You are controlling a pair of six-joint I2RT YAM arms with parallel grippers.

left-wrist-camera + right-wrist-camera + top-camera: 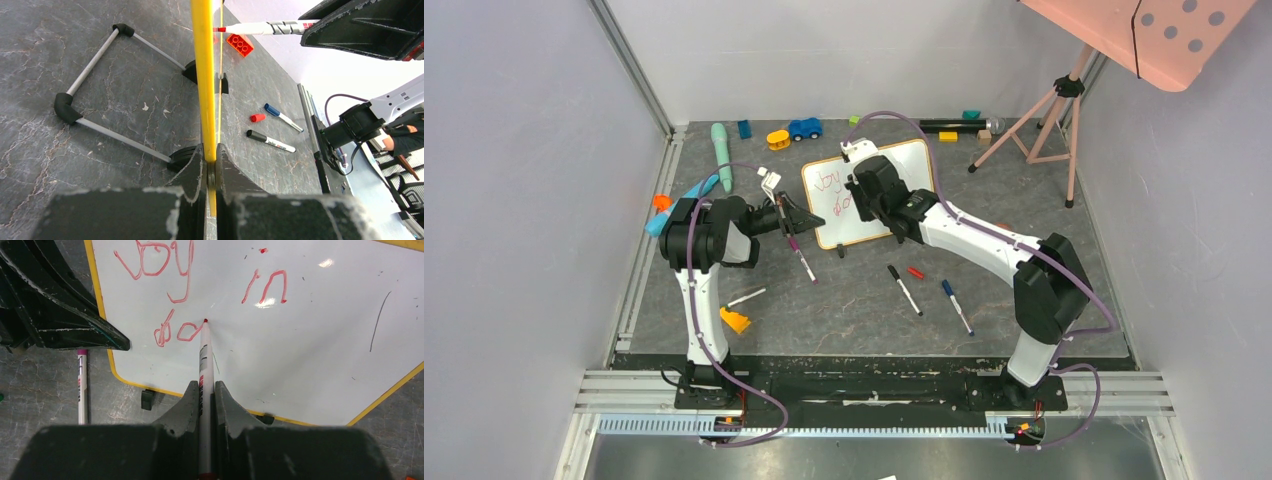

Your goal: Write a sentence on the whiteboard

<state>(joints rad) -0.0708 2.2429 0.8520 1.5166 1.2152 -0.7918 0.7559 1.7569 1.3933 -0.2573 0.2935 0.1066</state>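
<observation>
whiteboard (310, 350): propped up on the worktop (854, 320), toward the back, between the two arms.
left end effector (211, 160): I see it clamped on the whiteboard's left frame edge.
right end effector (203, 387): closed tight on a red marker (204, 355), whose tip touches the whiteboard.
sentence (188, 280): I read "Joy in" on top, with two rough red letters below and the marker tip at the second.
loose items: black marker (904, 290), blue marker (957, 307) and red cap (915, 272) lie on the worktop in front of the whiteboard.
</observation>
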